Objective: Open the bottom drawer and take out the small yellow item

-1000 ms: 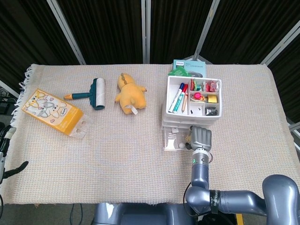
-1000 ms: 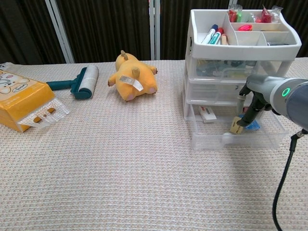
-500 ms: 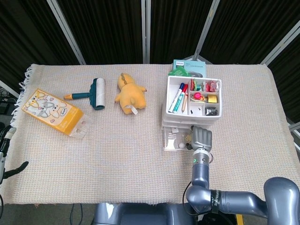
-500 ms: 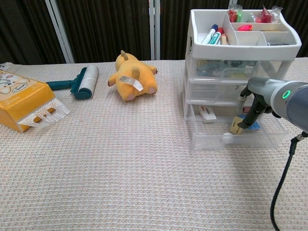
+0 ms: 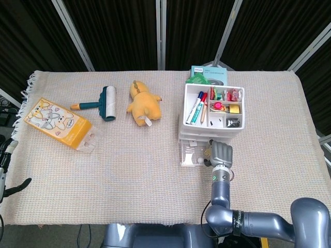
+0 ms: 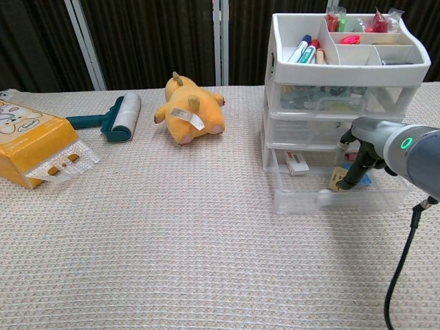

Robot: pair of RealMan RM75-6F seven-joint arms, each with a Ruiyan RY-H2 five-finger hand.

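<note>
right hand (image 6: 359, 159) shifted, pinching yellow item (image 6: 337, 179).

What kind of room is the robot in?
Probably a robot test room, not a home: dark curtain panels stand behind a cloth-covered table set with a drawer unit, a plush toy and a lint roller.

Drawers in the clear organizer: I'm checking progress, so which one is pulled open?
The bottom drawer is open, jutting forward past the two closed drawers stacked above it, with the right hand reaching into it.
</note>
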